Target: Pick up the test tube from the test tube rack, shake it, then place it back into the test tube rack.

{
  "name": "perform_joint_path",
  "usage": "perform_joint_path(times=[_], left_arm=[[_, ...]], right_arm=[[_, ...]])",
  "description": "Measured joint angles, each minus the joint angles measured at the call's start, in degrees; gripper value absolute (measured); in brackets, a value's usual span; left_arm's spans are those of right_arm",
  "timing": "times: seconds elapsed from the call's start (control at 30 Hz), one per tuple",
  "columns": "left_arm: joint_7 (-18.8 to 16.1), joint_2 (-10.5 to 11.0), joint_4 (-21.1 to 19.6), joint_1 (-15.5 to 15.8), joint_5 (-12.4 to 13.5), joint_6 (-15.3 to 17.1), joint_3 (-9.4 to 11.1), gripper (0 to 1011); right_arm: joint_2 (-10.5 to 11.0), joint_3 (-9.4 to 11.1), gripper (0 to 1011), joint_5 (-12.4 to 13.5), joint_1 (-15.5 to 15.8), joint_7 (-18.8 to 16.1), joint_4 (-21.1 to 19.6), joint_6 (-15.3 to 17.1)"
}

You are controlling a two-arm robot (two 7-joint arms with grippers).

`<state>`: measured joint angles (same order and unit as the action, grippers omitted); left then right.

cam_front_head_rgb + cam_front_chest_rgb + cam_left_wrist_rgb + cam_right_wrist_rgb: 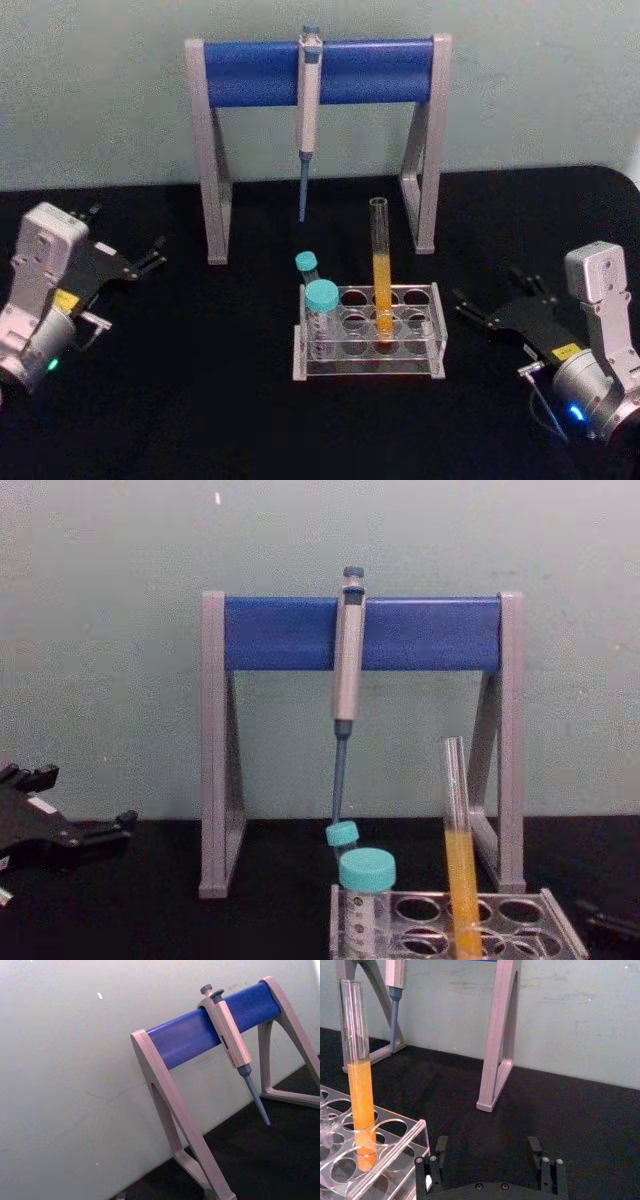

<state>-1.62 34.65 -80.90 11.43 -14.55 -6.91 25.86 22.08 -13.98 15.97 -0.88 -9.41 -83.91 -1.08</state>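
Tube [381,268]: upright in a middle hole of the rack [432,335], untouched; pick, shake and return all appear still to do. Capped tubes [321,300] at rack's left end. Right pincer [487,308]: open, near rack's right, bare surface [200,400] between. Left pincer [128,262]: open, well apart. Pipette stand [215,150] behind; room above tube open.
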Motion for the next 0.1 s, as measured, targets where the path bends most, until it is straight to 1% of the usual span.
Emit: perform_joint_path(times=[0.1], left_arm=[[0.0,0.0,0.0,0.0,0.0,0.0,0.0,1001]], right_arm=[[0.0,0.0,1000,0.0,0.0,0.0,0.0,0.0]])
